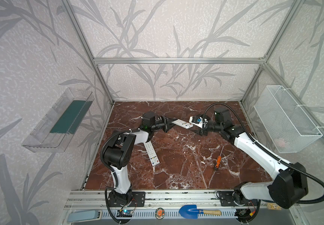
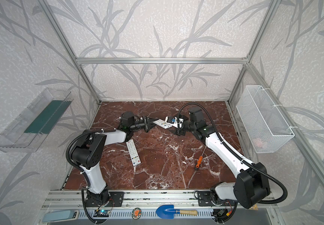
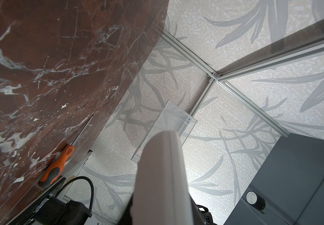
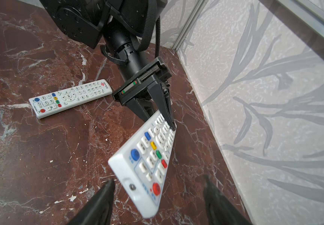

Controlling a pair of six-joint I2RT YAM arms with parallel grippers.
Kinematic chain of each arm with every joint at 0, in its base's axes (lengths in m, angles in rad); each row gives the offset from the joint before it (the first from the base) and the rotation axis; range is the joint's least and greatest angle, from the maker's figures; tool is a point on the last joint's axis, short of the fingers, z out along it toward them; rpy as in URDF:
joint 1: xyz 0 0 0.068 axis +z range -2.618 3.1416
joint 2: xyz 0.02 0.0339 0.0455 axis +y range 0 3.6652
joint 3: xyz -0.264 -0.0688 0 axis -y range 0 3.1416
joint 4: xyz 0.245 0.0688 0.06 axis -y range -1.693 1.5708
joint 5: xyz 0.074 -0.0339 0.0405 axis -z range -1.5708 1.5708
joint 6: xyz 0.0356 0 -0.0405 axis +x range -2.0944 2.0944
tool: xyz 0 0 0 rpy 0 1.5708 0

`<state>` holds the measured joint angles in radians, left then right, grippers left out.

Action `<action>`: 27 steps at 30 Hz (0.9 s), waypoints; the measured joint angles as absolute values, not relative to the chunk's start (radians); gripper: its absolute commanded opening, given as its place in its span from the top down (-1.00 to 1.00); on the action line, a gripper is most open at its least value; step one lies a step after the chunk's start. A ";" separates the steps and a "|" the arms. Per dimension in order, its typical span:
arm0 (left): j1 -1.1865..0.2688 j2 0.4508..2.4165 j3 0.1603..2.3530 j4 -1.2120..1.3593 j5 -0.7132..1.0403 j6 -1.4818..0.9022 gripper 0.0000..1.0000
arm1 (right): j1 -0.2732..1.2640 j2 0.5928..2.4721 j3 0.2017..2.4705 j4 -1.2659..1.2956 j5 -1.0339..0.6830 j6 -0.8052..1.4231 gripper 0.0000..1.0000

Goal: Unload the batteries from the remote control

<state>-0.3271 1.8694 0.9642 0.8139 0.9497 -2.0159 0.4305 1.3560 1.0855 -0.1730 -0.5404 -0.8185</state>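
Two remotes in sight, one clamped by the left gripper

Both top views show the left gripper (image 1: 172, 122) closed on one end of a white remote control (image 1: 183, 123). It holds the remote button side up over the far middle of the red marble table (image 1: 176, 171). The right gripper (image 1: 194, 125) sits at the remote's other end with its jaws apart. A second remote (image 1: 151, 153) lies flat on the left of the table, beside the left arm. An orange-handled screwdriver (image 1: 218, 161) lies right of centre, nearer the front, well apart from both remotes. A white mesh basket (image 1: 285, 118) hangs on the right wall.

From the left wrist, the remote control (image 3: 161, 175) shows only a plain white side running away from the camera. The gripper's own fingers are barely in frame. The screwdriver (image 3: 57, 165) lies on the marble, and the basket (image 3: 174, 116) shows beyond.

From the right wrist, the left gripper (image 4: 162, 122) pinches the remote control at the end away from this camera. The right gripper's fingers (image 4: 99, 202) stand wide, one on each side of the end with the red power button. One finger is close to the remote's edge and the other is well clear. The second remote (image 4: 70, 97) lies button side up on the marble. I cannot see the batteries in any view, and the held remote's underside is hidden.
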 measured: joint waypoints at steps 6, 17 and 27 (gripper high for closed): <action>-0.334 1.869 0.965 0.812 0.960 -2.014 0.82 | 0.446 1.405 1.131 -0.241 -0.521 -0.918 -0.04; -0.331 1.869 0.965 0.768 0.969 -2.035 0.76 | 0.483 1.428 1.150 -0.278 -0.455 -1.004 0.59; -0.328 1.870 0.965 0.765 0.976 -2.047 0.21 | 0.496 1.428 1.162 -0.276 -0.408 -1.011 0.78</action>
